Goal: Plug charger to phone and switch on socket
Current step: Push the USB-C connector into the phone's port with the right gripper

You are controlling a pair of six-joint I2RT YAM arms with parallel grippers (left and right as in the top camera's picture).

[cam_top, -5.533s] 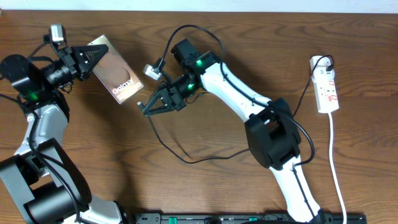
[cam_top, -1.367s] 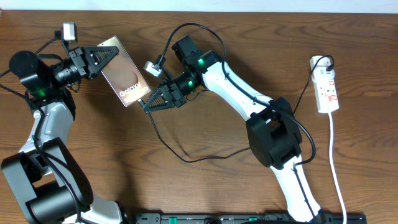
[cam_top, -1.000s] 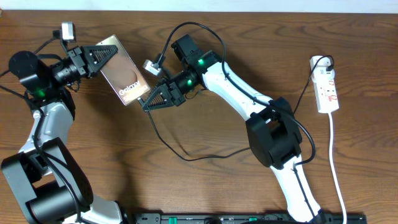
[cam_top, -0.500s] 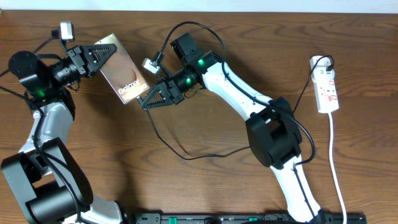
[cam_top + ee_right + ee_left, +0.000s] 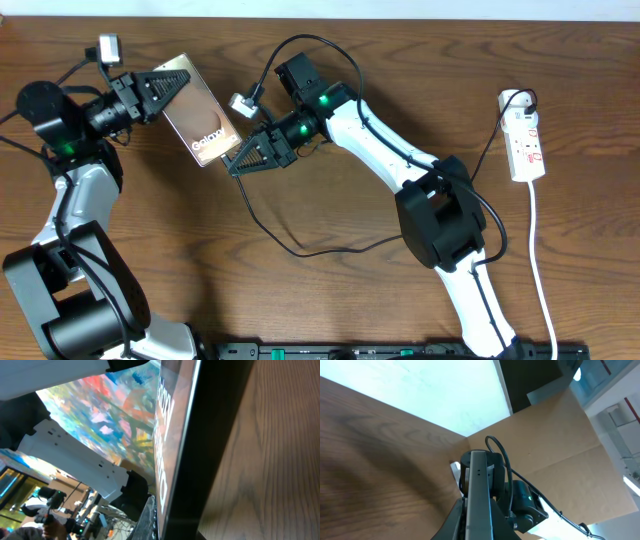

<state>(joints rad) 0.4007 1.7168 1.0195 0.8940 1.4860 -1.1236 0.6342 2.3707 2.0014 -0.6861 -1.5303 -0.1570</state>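
My left gripper (image 5: 170, 88) is clamped on the top end of the phone (image 5: 200, 125). The phone is a thin flat slab with a glossy brown face and white lettering, held tilted above the dark wooden desk (image 5: 330, 310). My right gripper (image 5: 238, 166) points at its lower edge with the fingers nearly together. The connector tip is hidden there, so I cannot tell if they pinch it. The thin black charger (image 5: 290, 252) loops over the wood grain below. The white plastic socket (image 5: 526, 140) lies at the right side, well apart.
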